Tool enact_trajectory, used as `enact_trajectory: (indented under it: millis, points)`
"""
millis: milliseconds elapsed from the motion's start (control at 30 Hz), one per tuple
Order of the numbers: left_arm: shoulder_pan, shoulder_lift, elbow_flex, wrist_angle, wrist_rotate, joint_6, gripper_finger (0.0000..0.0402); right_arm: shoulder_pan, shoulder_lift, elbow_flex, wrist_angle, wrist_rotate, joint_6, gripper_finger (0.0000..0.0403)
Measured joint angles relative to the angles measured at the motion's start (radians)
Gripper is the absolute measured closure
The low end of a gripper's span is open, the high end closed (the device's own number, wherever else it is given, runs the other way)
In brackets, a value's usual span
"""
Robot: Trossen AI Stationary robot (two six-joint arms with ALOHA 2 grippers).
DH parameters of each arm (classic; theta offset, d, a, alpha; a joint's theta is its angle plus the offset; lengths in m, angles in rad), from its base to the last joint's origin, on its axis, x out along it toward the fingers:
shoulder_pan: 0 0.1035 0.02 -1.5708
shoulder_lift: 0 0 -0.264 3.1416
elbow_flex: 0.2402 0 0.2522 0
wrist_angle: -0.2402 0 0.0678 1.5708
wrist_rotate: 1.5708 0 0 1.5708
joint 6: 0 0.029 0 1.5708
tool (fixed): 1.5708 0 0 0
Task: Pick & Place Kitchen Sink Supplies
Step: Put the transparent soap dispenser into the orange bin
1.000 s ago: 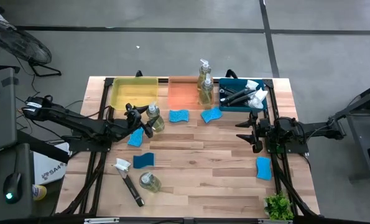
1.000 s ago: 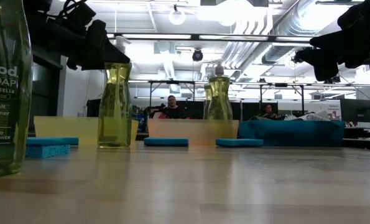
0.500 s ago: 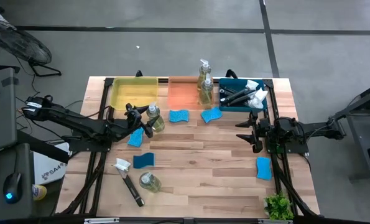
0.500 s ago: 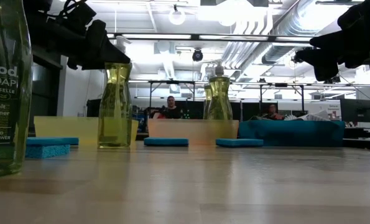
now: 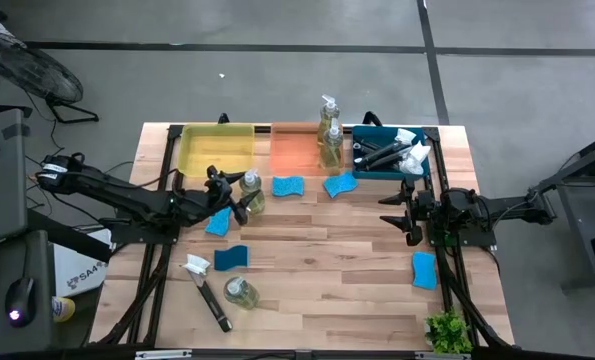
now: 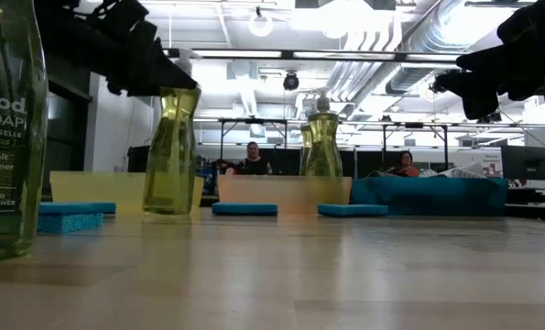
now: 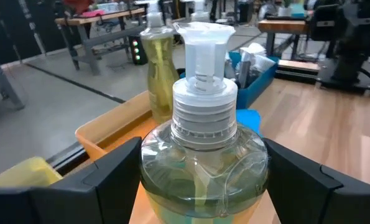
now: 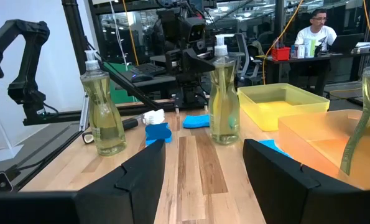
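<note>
The left pincer (image 6: 167,81) grips a soap bottle (image 6: 170,151) by the neck, tilted, its base seemingly just off the surface (image 6: 281,275).

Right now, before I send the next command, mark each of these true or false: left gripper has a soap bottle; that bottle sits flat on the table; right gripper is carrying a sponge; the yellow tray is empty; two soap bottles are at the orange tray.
1. The left gripper is clamped on a soap bottle. True.
2. That bottle stands flat on the table. False: in the low view it hangs tilted with its base just off the wood.
3. The right gripper carries a sponge. False: its fingers are open and hold nothing.
4. The yellow tray holds nothing. True.
5. Two soap bottles stand at the orange tray. True.
</note>
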Motion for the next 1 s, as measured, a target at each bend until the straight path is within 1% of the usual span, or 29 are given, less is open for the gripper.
enact_trajectory:
  millis: [200,367,533,633,700,800,1000]
  points:
    - [0.001,0.0,0.062,-0.051,0.024,0.035,0.0117,0.0,0.0,0.0,0.0,0.0,0.0,0.0192]
    - [0.001,0.0,0.122,-0.112,0.092,0.039,0.0117,0.0,0.0,0.0,0.0,0.0,0.0,0.0192]
    - [0.006,0.0,0.168,-0.14,0.159,0.082,0.0117,0.0,0.0,0.0,0.0,0.0,0.0,0.0192]
    - [0.035,0.0,0.193,-0.159,0.218,0.075,0.0117,0.0,0.0,0.0,0.0,0.0,0.0,0.0192]
    - [0.057,0.0,0.212,-0.19,0.233,0.071,0.0117,0.0,0.0,0.0,0.0,0.0,0.0,0.0192]
    - [0.094,0.0,0.24,-0.222,0.24,0.069,0.0117,0.0,0.0,0.0,0.0,0.0,0.0,0.0192]
    - [0.183,0.02,0.294,-0.218,0.254,0.069,0.0117,0.0,0.0,0.0,0.0,0.0,0.0,0.0192]
